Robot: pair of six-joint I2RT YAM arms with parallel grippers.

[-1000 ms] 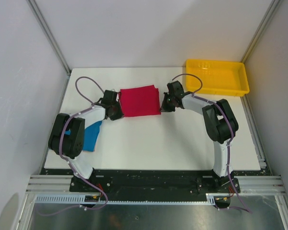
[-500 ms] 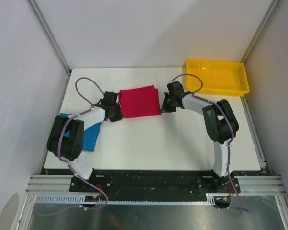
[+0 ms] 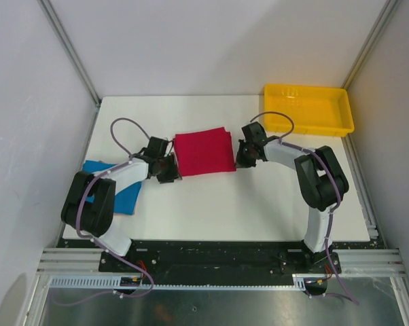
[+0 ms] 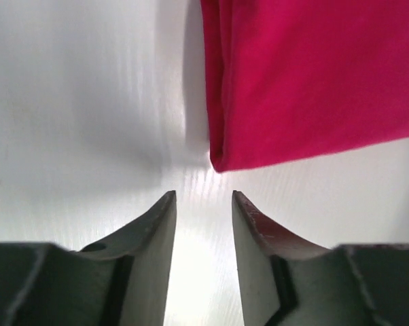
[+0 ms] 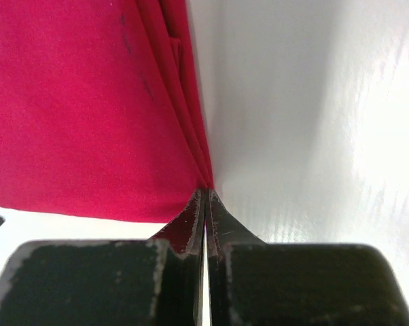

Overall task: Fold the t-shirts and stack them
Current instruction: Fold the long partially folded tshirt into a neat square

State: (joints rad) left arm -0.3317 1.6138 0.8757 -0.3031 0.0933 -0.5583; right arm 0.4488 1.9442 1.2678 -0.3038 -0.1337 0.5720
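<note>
My left gripper [image 4: 203,204] stands spread, empty, below the red shirt [image 4: 313,75]. My right gripper [image 5: 206,197] pinches its corner; I keep hold, dragging the shirt right and toward the front.

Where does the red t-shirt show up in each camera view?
Top external: red t-shirt at the picture's centre, mid-table.
Left wrist: upper right, just beyond the open left claw.
Right wrist: upper left, corner pinched in the shut right claw.
Shared landmark: the white table.
</note>
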